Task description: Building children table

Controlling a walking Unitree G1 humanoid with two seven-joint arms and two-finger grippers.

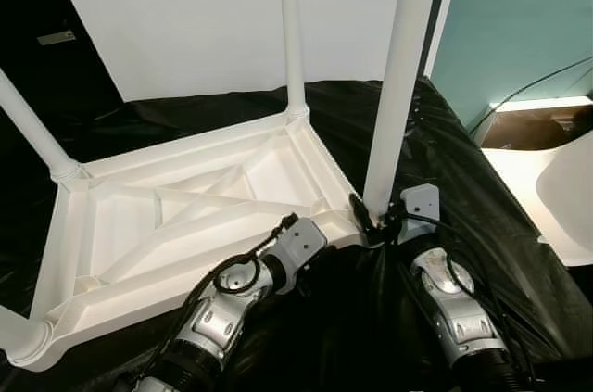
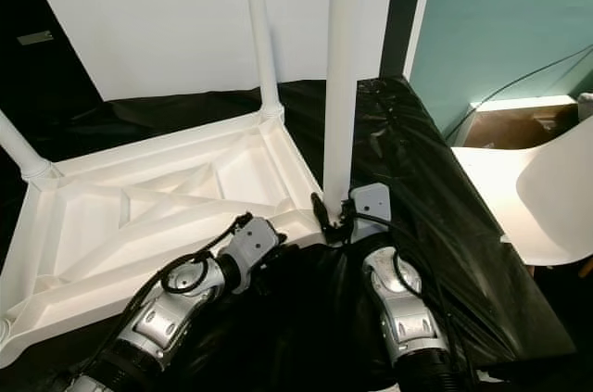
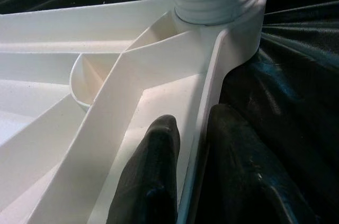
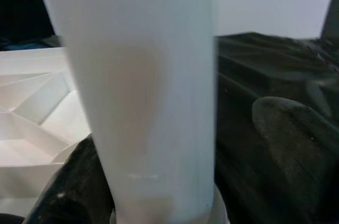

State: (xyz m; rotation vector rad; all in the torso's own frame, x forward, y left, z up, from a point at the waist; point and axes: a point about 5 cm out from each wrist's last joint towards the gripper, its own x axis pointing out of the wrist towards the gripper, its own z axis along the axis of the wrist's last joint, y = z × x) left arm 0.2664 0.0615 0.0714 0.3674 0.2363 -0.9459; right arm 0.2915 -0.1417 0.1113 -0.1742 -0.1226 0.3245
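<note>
White upturned tabletop (image 1: pixel 185 216), right gripper (image 1: pixel 372 216) around leg (image 1: pixel 398 77), left gripper (image 3: pixel 185 181) pinching rim

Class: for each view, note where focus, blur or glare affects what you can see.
Eye views: sharp, bright glare on the chair. Left wrist view: table rim crisp, fingers soft. Right wrist view: leg blurred, too close to focus.

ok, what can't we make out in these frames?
- Tops of the white plastic table legs: cut off by the top edge of the eye views.
- Right hand grip: blurred in the right wrist view.
- Near-left leg of the upturned white tabletop: cut off by the frame edge.
</note>
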